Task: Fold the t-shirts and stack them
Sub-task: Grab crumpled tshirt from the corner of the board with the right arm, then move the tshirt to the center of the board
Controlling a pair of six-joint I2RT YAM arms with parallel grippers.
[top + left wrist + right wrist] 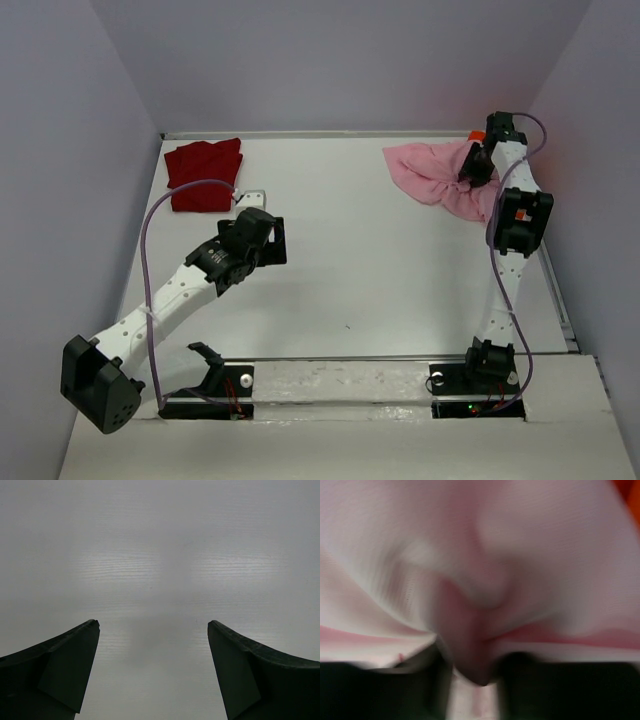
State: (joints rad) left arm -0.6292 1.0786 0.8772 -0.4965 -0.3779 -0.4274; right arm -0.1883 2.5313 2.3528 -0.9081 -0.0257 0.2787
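I see the white table, with the crumpled light pink t-shirt at its far right and the folded dark red t-shirt at its far left. A sliver of orange t-shirt shows behind the pink. My left gripper hovers spread over bare table. My right gripper has 1 pink fold between its 2 fingers, but the view is too blurred to tell whether it pinches.

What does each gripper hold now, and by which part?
Left gripper: open, holding nothing. Right gripper: a bunched fold of the light pink t-shirt sits between its fingers; the blurred view cannot show whether they clamp it.
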